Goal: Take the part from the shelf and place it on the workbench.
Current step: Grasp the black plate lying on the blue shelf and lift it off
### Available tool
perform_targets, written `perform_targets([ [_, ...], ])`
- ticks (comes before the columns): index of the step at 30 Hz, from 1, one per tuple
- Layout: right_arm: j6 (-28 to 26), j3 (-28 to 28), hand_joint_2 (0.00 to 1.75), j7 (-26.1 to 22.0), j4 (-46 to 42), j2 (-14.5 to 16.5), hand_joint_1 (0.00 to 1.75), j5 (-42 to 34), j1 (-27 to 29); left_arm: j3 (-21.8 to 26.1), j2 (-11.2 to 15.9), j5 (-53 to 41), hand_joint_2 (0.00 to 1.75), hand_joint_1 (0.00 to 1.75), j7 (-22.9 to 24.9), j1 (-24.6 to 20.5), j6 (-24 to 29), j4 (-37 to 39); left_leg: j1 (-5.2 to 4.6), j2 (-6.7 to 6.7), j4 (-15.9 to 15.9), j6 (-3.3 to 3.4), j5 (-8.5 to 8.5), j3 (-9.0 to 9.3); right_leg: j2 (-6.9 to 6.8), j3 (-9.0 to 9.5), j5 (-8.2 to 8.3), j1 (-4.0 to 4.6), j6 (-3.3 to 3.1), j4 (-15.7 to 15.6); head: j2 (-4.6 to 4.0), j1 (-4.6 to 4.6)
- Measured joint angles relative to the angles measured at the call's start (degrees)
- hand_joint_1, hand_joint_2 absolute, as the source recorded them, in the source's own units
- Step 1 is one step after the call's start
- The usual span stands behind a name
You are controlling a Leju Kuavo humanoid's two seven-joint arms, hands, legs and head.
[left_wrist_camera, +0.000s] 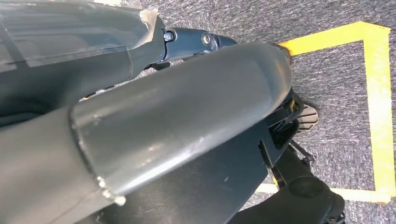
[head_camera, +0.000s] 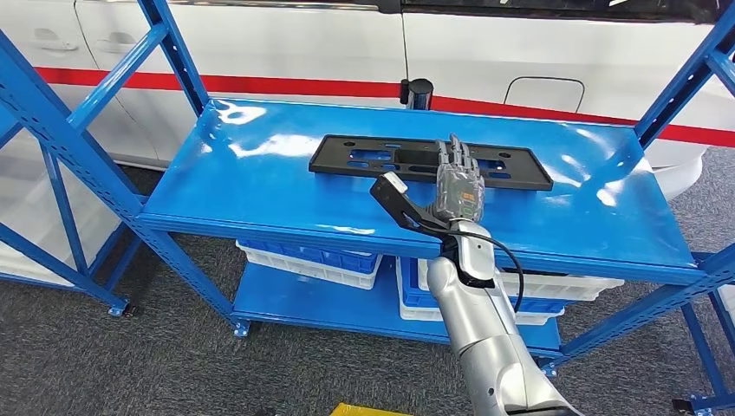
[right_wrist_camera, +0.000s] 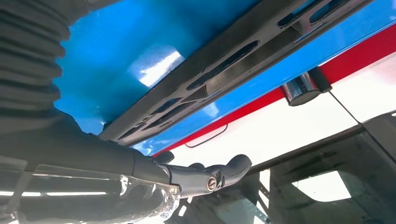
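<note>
The part [head_camera: 364, 160] is a long flat black plate with slots, lying on the blue shelf's top board [head_camera: 251, 191] towards the back. My right hand [head_camera: 455, 186] reaches over the board's front edge. Its fingers are stretched out flat over the part's near edge right of the middle, and its thumb [head_camera: 392, 192] is spread out to the left, clear of the plate. In the right wrist view the part [right_wrist_camera: 219, 74] runs slantwise across the blue board, and the thumb [right_wrist_camera: 210, 175] stands apart from it. My left hand [left_wrist_camera: 187, 39] hangs by my body, a finger showing over the carpet.
Blue shelf uprights [head_camera: 52, 130] and braces stand at both ends. White bins [head_camera: 303, 260] sit on the lower board. A white car with a red stripe [head_camera: 286, 85] is close behind the shelf. Yellow tape [left_wrist_camera: 380, 93] marks the grey carpet.
</note>
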Motion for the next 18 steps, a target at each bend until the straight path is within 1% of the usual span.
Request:
perform_targets([
  [9,0.0,-0.5,1.75,0.0,0.0,0.0,0.00,-0.2,0.0,0.0,-0.1,-0.3,0.00,0.00,-0.3,-0.2,-0.1,0.0,0.00,0.00,0.0,0.00,0.00,0.00,0.00,0.00,0.00,0.00,0.00,0.0,0.00,0.00],
  [14,0.0,-1.2,1.75,-0.2,-0.3,-0.2,0.00,-0.6,0.4,-0.4,-0.2,-1.1,0.00,0.00,-5.5,1.4,0.1,0.1,0.00,-0.04,0.0,0.00,0.00,-0.02,-0.03,0.00,0.00,-0.01,0.00,0.0,0.00,-0.01],
  [16,0.2,-1.4,1.75,-0.6,-0.7,-0.3,0.00,-0.6,0.6,-0.6,-0.2,-0.8,0.00,0.00,-4.7,1.2,0.2,0.2,-0.01,-0.11,0.0,0.00,0.00,-0.03,-0.08,0.00,0.00,-0.01,0.00,0.0,0.00,-0.01],
  [18,0.5,-1.5,1.75,-0.9,-0.8,-0.3,0.00,-0.6,0.6,-0.6,-0.2,-0.1,0.00,0.00,-1.9,0.2,0.0,0.2,-0.01,-0.15,0.0,0.00,0.00,-0.03,-0.09,0.02,0.00,-0.01,0.00,0.0,0.00,-0.01],
])
